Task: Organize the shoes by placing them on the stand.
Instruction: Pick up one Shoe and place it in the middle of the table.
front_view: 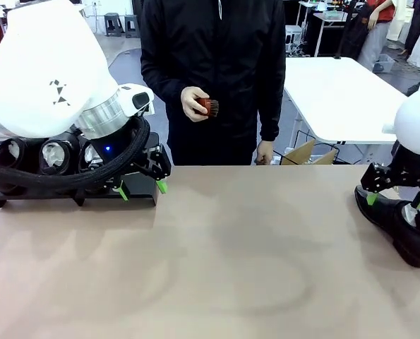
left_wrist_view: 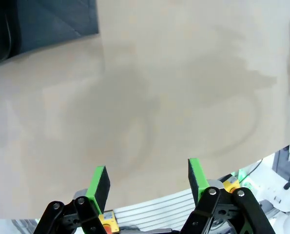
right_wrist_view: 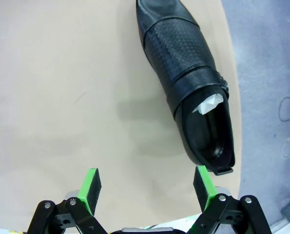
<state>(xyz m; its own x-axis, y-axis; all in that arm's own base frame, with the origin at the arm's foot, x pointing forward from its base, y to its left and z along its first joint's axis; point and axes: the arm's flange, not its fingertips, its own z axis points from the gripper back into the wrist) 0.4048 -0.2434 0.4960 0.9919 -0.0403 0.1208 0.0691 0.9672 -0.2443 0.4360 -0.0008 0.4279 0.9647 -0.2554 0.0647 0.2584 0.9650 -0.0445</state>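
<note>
Left claw [left_wrist_view: 148, 178] released | right claw [right_wrist_view: 148, 187] released beside shoe [right_wrist_view: 188, 83] on table [front_view: 217, 268]

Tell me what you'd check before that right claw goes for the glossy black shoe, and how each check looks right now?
1. Right gripper open and empty: ok.
2. Glossy black leather shoe lying free on the tan table, nothing on it: ok.
3. Right gripper lined up over the shoe: not ok; in the right wrist view the shoe lies off to one side, its heel near one finger.
4. Left gripper open and empty: ok.
5. Free space on the low black stand: cannot tell; the left arm hides much of it.
6. Person's hand, holding a small reddish-brown brush, away from the shoe: ok.
</note>
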